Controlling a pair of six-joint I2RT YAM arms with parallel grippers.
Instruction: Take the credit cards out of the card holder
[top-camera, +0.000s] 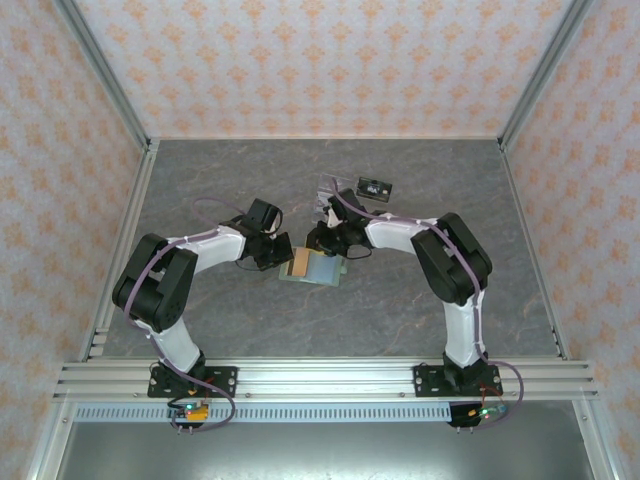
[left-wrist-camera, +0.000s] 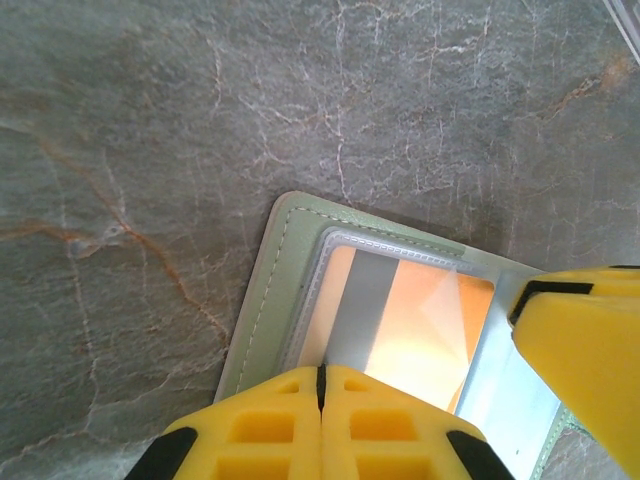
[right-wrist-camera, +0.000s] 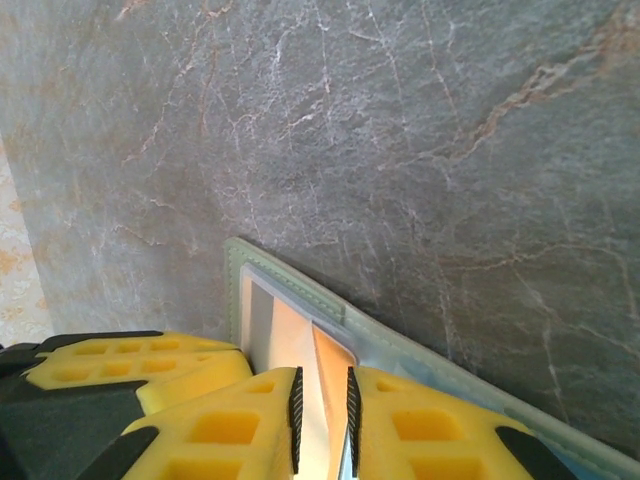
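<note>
From above, the card holder (top-camera: 312, 270) lies opened flat at the middle of the table (top-camera: 430, 170), between the two grippers. The left gripper (top-camera: 278, 255) is at its 9 o'clock end and the right gripper (top-camera: 335, 252) at its 2 o'clock corner. This view does not show how the jaws stand.

The left wrist camera shows them. The left gripper's yellow fingers (left-wrist-camera: 260, 430) are pressed together with nothing between them, tips down at the holder's near edge. Beyond them is a clear window pocket (left-wrist-camera: 340, 245) with an orange card (left-wrist-camera: 400, 320), crossed by a grey stripe, inside it. A finger of the other gripper (left-wrist-camera: 590, 360) comes in at 3 o'clock.

In the right wrist view, the right gripper's jaws stand a narrow slit apart, with orange showing through the gap. Whether they touch the card cannot be told.

In the top view the holder's long axis runs about 9 to 3 o'clock. The orange half is toward 9 and the blue-grey half toward 3, and the green stitched border rims it.

At 1 o'clock from the holder, apart from it, stand a clear stand (top-camera: 330, 192) and a dark flat piece (top-camera: 375, 187). Bare table spreads toward 3, 6 and 9 o'clock, ending at the metal rail (top-camera: 320, 378) and the patterned walls (top-camera: 320, 60).
</note>
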